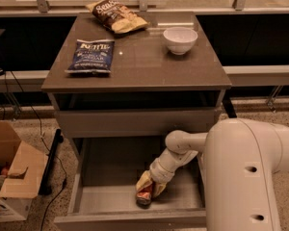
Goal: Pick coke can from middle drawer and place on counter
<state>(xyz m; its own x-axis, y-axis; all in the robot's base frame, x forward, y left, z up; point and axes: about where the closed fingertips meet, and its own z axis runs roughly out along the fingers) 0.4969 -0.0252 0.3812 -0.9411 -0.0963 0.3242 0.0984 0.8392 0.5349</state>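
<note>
The coke can (144, 196), red with a silver top, lies on the floor of the open middle drawer (111, 201), near its front and right of centre. My gripper (151, 186) reaches down into the drawer from the right and sits right over the can, covering its upper part. My white arm (183, 146) bends in over the drawer's right side. The counter (139, 61) is the glossy brown top of the cabinet above.
On the counter lie a blue chip bag (91, 56) at the left, a brown and yellow chip bag (116, 16) at the back, and a white bowl (180, 39) at the right. An open cardboard box (12, 172) stands on the floor at the left. My white body (250, 177) fills the lower right.
</note>
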